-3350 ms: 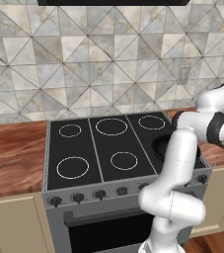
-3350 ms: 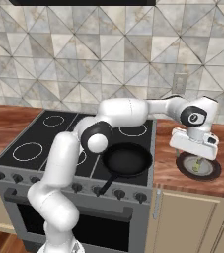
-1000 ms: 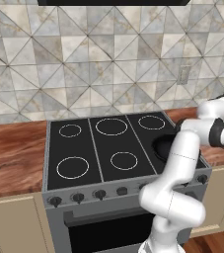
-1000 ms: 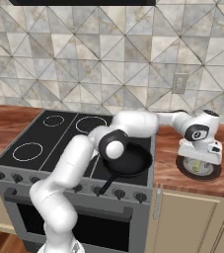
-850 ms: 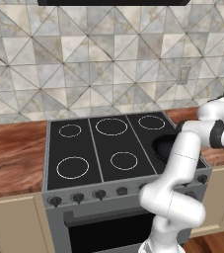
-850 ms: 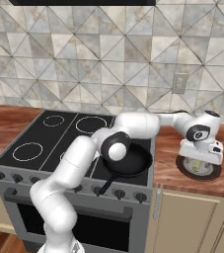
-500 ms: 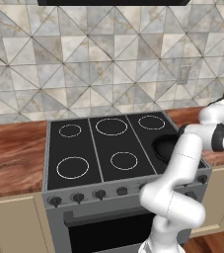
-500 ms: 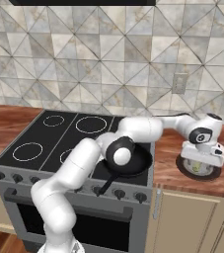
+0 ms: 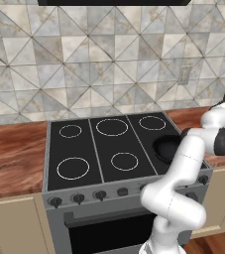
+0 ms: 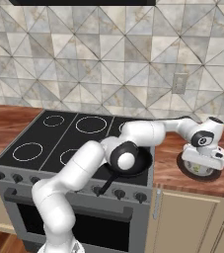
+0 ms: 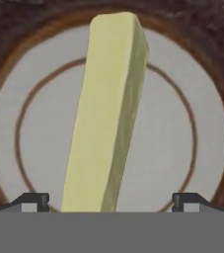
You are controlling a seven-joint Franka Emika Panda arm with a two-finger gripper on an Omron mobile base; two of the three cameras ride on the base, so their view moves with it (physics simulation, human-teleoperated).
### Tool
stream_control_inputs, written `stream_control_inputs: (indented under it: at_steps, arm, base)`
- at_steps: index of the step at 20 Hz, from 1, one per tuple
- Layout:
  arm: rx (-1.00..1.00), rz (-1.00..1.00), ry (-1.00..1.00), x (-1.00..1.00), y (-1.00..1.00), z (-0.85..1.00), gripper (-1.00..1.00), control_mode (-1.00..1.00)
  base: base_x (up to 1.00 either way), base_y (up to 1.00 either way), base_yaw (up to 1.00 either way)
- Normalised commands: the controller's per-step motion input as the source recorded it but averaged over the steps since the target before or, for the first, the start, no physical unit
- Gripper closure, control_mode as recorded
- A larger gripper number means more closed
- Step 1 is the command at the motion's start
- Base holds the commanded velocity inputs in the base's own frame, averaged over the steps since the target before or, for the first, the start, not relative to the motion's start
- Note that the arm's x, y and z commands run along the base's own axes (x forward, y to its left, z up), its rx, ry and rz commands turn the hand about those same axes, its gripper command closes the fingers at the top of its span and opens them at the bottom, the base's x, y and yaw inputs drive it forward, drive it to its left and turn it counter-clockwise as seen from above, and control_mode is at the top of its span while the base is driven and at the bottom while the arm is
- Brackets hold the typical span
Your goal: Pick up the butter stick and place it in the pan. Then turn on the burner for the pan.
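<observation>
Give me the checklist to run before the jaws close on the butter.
1. Butter stick lies on the plate, between the fingertips: ok.
2. Gripper open, a tip on each side of the stick: ok.
3. Gripper low enough over the plate: ok, seemingly.
4. Tips clear of the plate surface: cannot tell.
5. Pan on the stove, free to receive the butter: ok.
6. Burner for the pan on: not ok, still to do.

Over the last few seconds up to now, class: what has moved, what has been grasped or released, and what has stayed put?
The gripper has come down over the white plate on the counter right of the stove, and its open fingers now straddle the butter stick lying on that plate. Nothing has been grasped or released yet. The pan on the stove's front right burner has stayed put.
</observation>
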Motion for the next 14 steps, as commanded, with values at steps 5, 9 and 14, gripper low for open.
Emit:
stream_control_inputs:
  at_steps: [5, 9, 14]
  arm:
    - [0.00, 0.00, 0.00, 0.00, 0.00, -0.05, -1.00, -1.00]
    - [0.00, 0.00, 0.00, 0.00, 0.00, 0.00, -1.00, -1.00]
    - [0.00, 0.00, 0.00, 0.00, 0.00, 0.00, -1.00, -1.00]
  base:
    - [0.00, 0.00, 0.00]
    - [0.00, 0.00, 0.00]
    - [0.00, 0.00, 0.00]
